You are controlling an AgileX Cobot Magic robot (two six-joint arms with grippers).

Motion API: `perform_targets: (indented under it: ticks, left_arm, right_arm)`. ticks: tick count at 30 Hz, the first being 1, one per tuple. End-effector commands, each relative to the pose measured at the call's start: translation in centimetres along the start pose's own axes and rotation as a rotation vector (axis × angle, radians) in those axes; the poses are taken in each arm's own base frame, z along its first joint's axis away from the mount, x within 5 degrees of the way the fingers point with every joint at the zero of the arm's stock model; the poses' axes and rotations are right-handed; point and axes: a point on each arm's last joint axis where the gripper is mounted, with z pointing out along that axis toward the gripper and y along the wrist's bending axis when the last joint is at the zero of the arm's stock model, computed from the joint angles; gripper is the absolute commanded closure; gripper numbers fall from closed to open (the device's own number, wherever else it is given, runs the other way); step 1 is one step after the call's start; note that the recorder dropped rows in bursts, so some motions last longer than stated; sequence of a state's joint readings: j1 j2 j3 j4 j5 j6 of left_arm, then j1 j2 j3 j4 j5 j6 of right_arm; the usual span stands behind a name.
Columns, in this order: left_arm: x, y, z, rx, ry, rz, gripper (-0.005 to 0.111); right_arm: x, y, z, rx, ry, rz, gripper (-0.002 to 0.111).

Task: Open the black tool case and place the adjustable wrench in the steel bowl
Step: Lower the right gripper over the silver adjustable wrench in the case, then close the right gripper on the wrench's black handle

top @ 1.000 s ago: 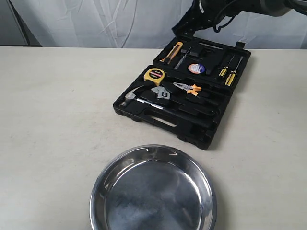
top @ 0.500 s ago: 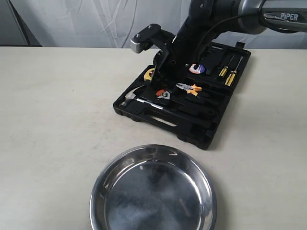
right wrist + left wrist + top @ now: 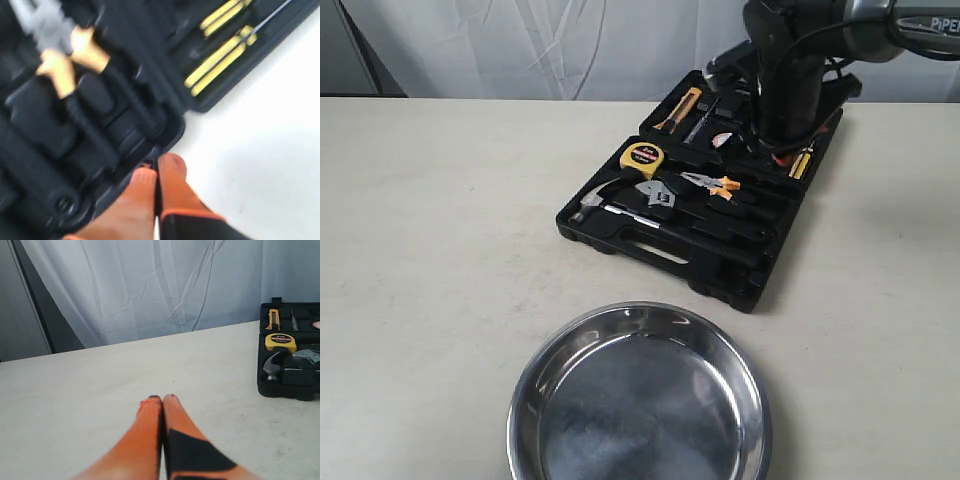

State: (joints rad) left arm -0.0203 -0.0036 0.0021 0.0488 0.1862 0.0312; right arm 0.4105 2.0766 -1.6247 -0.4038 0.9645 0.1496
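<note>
The black tool case [image 3: 720, 262] lies open on the table. In its tray rests the adjustable wrench [image 3: 656, 193], silver head and black handle, between the hammer [image 3: 592, 203] and the orange-handled pliers [image 3: 712, 183]. The steel bowl [image 3: 525, 400] sits near the front edge with nothing in it. My right arm [image 3: 785, 80] hangs over the lid. In the right wrist view my right gripper [image 3: 159, 167] is shut with nothing in it, at the case's rim [image 3: 172, 131] by the yellow screwdrivers [image 3: 220, 57]. My left gripper [image 3: 162, 399] is shut over bare table, well away from the case [image 3: 287, 385].
A yellow tape measure [image 3: 642, 156], a utility knife [image 3: 678, 108] and a roll of tape [image 3: 725, 140] also sit in the case. A pale curtain [image 3: 570, 45] hangs behind the table. Bare tabletop [image 3: 440, 230] stretches left of the case.
Half a second ago my right arm reached low over the wrench and tape measure. It has since swung back right, over the lid. The wrench lies where it was.
</note>
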Motion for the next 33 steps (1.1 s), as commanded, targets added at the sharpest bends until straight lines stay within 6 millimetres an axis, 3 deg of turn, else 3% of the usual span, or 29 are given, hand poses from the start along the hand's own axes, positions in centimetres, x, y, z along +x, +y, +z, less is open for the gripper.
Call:
perform_targets:
  ticks: [1, 4, 8, 11, 13, 16, 19, 21, 23, 31, 33]
  left_arm:
    - [-0.1, 0.0, 0.0, 0.001, -0.005, -0.003, 0.106]
    - [-0.1, 0.0, 0.0, 0.001, -0.005, -0.003, 0.106]
    - [-0.1, 0.0, 0.0, 0.001, -0.005, -0.003, 0.106]
    - [-0.1, 0.0, 0.0, 0.001, -0.005, -0.003, 0.106]
    - [-0.1, 0.0, 0.0, 0.001, -0.005, -0.003, 0.106]
    - [-0.1, 0.0, 0.0, 0.001, -0.005, -0.003, 0.106]
    - [-0.1, 0.0, 0.0, 0.001, -0.005, -0.003, 0.106]
    - [-0.1, 0.0, 0.0, 0.001, -0.005, -0.003, 0.106]
    - [-0.1, 0.0, 0.0, 0.001, -0.005, -0.003, 0.106]
    - [-0.1, 0.0, 0.0, 0.001, -0.005, -0.003, 0.106]
    - [-0.1, 0.0, 0.0, 0.001, -0.005, -0.003, 0.106]
  right_arm:
    - [-2.7, 0.3, -0.7, -0.058, -0.311, 0.023, 0.109]
    - [-4.0, 1.9, -1.4, -0.180, -0.468, -0.046, 0.109]
    - [-2.2, 6.4, -0.2, -0.521, -0.387, -0.537, 0.109]
    - [-2.2, 6.0, 2.1, -0.544, -0.278, -0.366, 0.109]
    - [-1.8, 6.0, 3.9, -0.498, -0.188, -0.357, 0.109]
    - [-1.5, 6.2, 4.9, -0.477, -0.151, -0.380, 0.107]
    - [-1.5, 6.4, 5.5, -0.477, -0.150, -0.376, 0.092]
    - [-1.8, 6.4, 5.8, -0.457, -0.183, -0.368, 0.070]
    - [-2.0, 6.3, 5.8, -0.447, -0.202, -0.364, 0.062]
    - [-1.4, 6.0, 6.5, -0.391, -0.163, -0.433, 0.077]
    - [-1.2, 6.2, 6.9, -0.395, -0.148, -0.437, 0.076]
